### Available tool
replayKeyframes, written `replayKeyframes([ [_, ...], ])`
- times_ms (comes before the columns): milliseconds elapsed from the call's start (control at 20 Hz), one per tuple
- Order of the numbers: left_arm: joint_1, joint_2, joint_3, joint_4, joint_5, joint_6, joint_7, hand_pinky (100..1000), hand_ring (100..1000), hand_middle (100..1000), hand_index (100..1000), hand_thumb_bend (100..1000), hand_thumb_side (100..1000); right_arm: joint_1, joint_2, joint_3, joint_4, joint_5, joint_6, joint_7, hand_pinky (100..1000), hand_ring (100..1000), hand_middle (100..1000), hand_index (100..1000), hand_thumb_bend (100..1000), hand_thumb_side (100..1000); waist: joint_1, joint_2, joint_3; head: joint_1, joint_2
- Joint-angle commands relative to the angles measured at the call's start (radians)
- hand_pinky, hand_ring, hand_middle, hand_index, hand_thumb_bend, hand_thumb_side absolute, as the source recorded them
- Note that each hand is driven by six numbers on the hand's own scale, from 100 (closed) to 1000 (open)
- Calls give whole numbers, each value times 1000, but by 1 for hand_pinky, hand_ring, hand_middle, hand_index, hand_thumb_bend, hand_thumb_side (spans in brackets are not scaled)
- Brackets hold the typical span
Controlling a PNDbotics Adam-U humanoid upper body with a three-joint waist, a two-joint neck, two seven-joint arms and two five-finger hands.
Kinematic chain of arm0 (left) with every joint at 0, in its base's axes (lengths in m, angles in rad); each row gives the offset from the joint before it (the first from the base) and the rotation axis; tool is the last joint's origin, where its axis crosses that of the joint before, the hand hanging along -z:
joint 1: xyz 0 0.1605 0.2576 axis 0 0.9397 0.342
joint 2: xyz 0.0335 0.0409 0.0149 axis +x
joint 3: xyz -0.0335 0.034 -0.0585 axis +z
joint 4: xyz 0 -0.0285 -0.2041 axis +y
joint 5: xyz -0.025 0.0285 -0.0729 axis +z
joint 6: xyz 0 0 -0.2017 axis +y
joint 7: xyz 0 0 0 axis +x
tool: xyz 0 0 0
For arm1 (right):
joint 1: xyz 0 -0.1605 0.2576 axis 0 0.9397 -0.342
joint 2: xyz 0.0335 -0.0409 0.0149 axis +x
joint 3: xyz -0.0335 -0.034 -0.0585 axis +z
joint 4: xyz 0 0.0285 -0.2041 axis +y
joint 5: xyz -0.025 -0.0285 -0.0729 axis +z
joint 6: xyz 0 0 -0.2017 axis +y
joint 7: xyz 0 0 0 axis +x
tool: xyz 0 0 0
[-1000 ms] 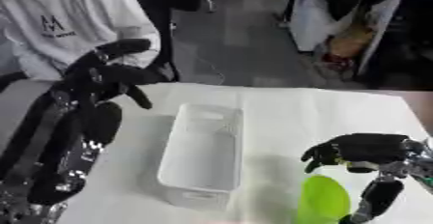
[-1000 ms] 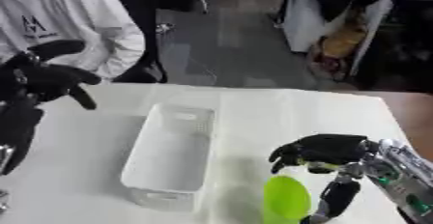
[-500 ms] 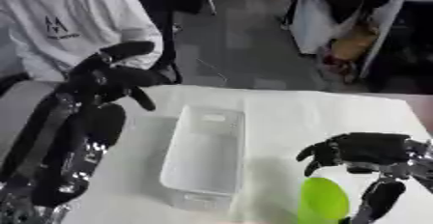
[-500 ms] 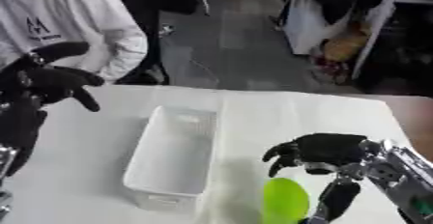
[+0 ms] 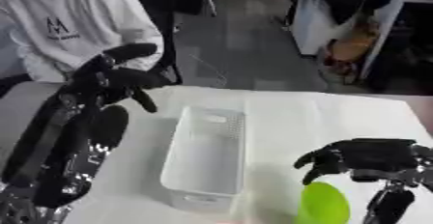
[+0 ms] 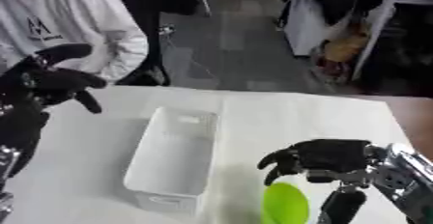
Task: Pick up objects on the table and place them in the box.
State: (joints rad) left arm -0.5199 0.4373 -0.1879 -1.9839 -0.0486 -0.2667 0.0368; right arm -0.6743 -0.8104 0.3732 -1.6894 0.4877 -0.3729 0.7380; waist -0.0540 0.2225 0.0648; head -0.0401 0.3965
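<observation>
A white plastic box (image 5: 207, 156) stands in the middle of the white table, and it looks empty. A bright green rounded object (image 5: 324, 204) lies near the table's front edge, to the right of the box. My right hand (image 5: 365, 156) hovers just above and behind the green object, palm down, fingers curled downward and holding nothing. My left hand (image 5: 118, 76) is raised at the left, above the table's far left part, with its fingers relaxed and spread and nothing in it.
A person in a white shirt (image 5: 72, 22) sits beyond the table's far left edge. A dark floor and cluttered furniture (image 5: 355, 44) lie beyond the far edge. Bare table surface (image 5: 338, 117) stretches to the right of the box.
The whole picture has drifted a little, so the camera has moved. My right hand has shifted slightly to the left over the green object. The left hand holds its raised pose.
</observation>
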Motion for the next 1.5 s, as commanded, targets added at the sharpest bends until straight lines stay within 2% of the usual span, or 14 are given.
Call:
replayKeyframes([
  [50, -9, 13, 1, -16, 1, -1, -4, 500, 673, 879, 736, 234, 815, -2, -39, -7, -47, -13, -38, 60, 879, 778, 942, 877, 621, 520, 3, -19, 0, 11, -10],
  [350, -10, 12, 0, -16, 1, 0, -7, 500, 674, 879, 736, 234, 814, 8, -42, 0, -86, -15, -41, 59, 866, 764, 934, 937, 679, 449, 3, -19, 1, 13, -11],
  [400, -11, 12, 0, -16, 1, 0, -8, 500, 674, 879, 736, 234, 814, 8, -42, 0, -90, -12, -46, 54, 853, 753, 920, 944, 710, 409, 3, -19, 2, 14, -11],
  [600, -12, 12, -1, -16, 1, 0, -9, 500, 674, 879, 735, 234, 814, 9, -43, 2, -92, 4, -75, 31, 842, 744, 904, 937, 730, 382, 2, -19, 2, 16, -12],
  [1100, -14, 9, -1, -16, 0, 0, -13, 501, 675, 880, 735, 233, 814, 0, -5, 15, -33, 9, -104, 10, 847, 750, 942, 938, 688, 415, 5, -16, 5, 15, -14],
  [1500, -20, 6, -2, -16, 0, 0, -16, 501, 676, 881, 735, 232, 815, 1, 18, 31, -5, 55, -119, 10, 847, 751, 940, 932, 686, 424, 6, -13, 8, 17, -15],
])
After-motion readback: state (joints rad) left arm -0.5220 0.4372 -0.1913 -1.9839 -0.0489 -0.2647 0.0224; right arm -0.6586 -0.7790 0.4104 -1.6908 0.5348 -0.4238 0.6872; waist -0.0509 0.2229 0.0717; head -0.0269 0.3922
